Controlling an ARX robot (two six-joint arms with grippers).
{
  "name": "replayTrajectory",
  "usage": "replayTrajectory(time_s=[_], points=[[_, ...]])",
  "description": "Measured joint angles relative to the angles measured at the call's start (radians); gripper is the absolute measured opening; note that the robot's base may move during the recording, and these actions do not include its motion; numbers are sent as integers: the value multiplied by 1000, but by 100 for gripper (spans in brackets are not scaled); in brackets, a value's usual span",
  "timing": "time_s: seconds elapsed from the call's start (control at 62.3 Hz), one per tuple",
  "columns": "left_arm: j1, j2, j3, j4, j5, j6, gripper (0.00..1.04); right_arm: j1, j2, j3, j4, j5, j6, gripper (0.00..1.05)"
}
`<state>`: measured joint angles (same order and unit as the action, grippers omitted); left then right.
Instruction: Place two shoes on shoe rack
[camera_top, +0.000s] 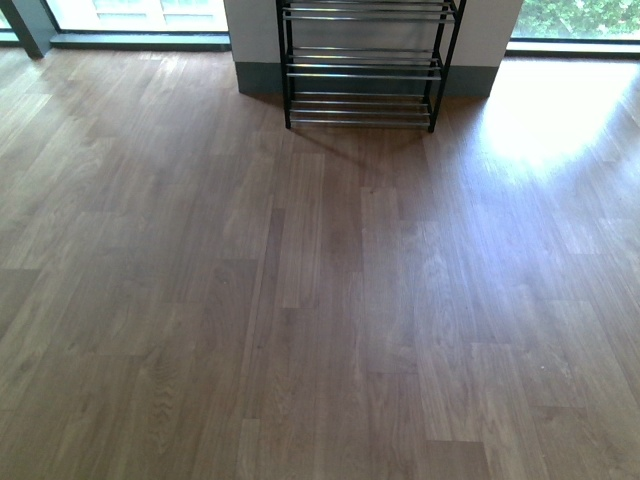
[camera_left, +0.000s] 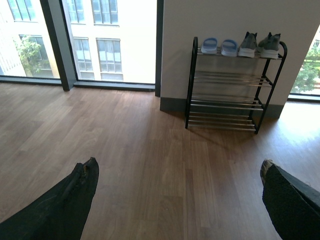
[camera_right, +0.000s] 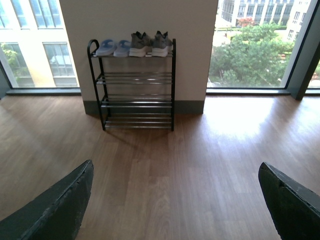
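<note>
Four shoes on shoe rack (camera_right: 137, 85) top tier: pale blue slides (camera_right: 113, 48) at one end, grey sneakers (camera_right: 150, 44) at the other, side by side. Lower tiers bare. Left gripper (camera_left: 177, 172) and right gripper (camera_right: 175, 172) both released, fingers spread wide above wood floor (camera_top: 320, 300)

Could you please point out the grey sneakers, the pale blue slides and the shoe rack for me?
grey sneakers (camera_right: 150, 44), right wrist view, between the pair's uppers.
pale blue slides (camera_right: 113, 48), right wrist view, straps.
shoe rack (camera_top: 362, 72), front view, chrome middle bars.
</note>
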<state>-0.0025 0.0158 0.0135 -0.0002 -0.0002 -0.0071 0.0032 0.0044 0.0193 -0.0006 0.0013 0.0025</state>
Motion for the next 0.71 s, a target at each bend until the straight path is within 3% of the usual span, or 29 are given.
replayTrajectory(time_s=[0.706], points=[[0, 0, 0, 0, 0, 0, 95, 0, 0, 0, 0, 0, 0, 96]])
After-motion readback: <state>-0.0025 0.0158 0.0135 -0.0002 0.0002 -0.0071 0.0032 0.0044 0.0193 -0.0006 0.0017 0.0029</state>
